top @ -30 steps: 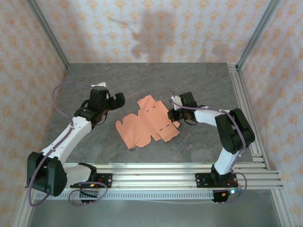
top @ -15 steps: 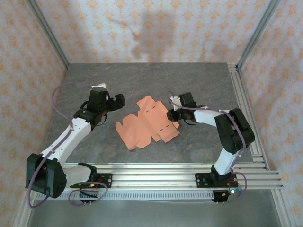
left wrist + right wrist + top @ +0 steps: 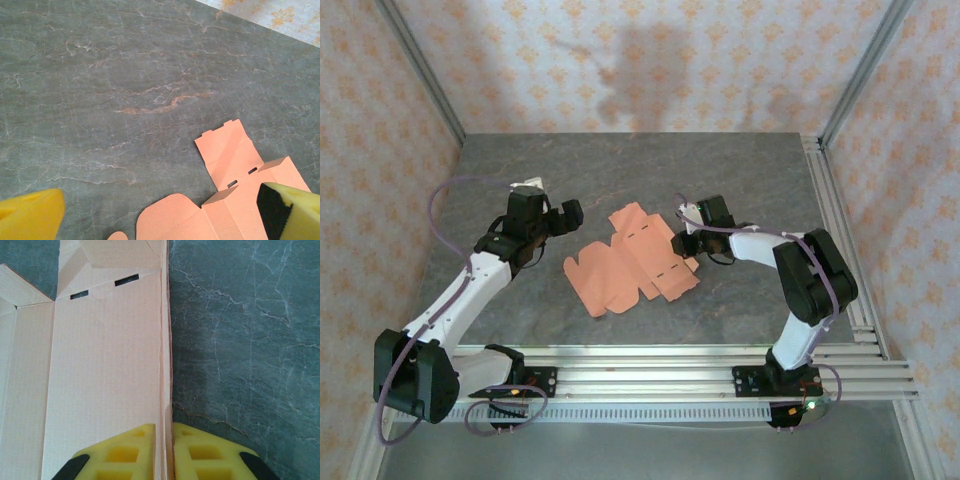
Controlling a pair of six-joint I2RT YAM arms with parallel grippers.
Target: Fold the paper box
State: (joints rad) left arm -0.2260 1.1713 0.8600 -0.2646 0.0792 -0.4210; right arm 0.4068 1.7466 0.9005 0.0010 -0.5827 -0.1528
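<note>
Lying flat at the middle of the grey surface [image 3: 750, 170], the orange paper box [image 3: 625, 268] is an unfolded sheet; the right hand [image 3: 164, 437] nips its right edge between almost-closed pads; the left hand [image 3: 563, 214] hovers wide open near its upper-left corner.

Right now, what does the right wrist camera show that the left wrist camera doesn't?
Right wrist camera: the right gripper, its yellow pads close on either side of the paper box along its long edge; whether they press it I cannot tell. Left wrist camera: the left gripper wide open, a rounded flap, and the patterned wall. Both: the unfolded salmon-orange paper box, its two slits, and the grey marbled table.
</note>
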